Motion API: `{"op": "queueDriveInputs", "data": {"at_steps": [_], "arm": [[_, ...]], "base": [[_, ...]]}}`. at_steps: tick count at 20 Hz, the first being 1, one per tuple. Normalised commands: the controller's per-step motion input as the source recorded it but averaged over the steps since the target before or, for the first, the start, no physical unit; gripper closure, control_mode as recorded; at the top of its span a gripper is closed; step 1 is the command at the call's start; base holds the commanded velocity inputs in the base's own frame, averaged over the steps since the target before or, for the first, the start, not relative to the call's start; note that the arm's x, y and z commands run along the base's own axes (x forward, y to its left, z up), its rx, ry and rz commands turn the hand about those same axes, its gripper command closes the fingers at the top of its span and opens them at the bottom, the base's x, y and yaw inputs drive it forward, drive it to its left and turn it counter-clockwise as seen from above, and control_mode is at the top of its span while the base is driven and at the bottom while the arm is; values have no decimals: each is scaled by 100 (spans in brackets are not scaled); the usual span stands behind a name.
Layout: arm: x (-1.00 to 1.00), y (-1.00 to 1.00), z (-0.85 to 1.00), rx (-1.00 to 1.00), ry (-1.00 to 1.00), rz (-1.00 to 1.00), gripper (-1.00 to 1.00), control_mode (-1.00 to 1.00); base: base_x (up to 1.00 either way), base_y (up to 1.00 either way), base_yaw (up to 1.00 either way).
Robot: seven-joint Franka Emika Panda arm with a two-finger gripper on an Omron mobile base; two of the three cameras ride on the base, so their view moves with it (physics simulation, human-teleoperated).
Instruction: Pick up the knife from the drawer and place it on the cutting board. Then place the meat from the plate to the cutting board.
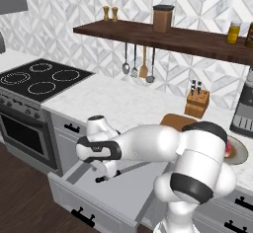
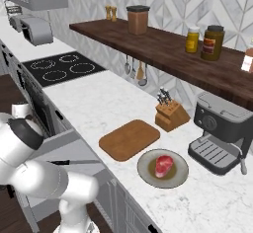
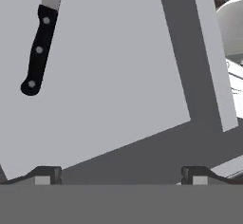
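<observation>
Left base view: the arm bends low, its gripper [image 1: 105, 174] spread wide and empty over the drawer [image 1: 123, 190], near the knife [image 1: 126, 170]

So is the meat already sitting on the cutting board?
No, the meat lies on the plate, and the cutting board beside it is bare.
</observation>
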Motion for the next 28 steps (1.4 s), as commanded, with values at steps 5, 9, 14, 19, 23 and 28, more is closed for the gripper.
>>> {"op": "queueDriveInputs", "data": {"at_steps": [5, 9, 14, 19, 23, 28], "arm": [[0, -6, -14, -7, -10, -45, -100, -100], [0, 0, -6, -10, -3, -41, -100, -100], [0, -5, 0, -7, -2, -23, -100, -100], [11, -17, -9, -2, 0, 0, -100, -100], [14, -45, -21, -3, 0, 0, -100, -100], [26, -24, -28, -3, 0, 0, -100, -100]], "base": [[0, 0, 0], [0, 0, 0], [0, 0, 0], [0, 0, 0], [0, 0, 0], [0, 0, 0]]}}
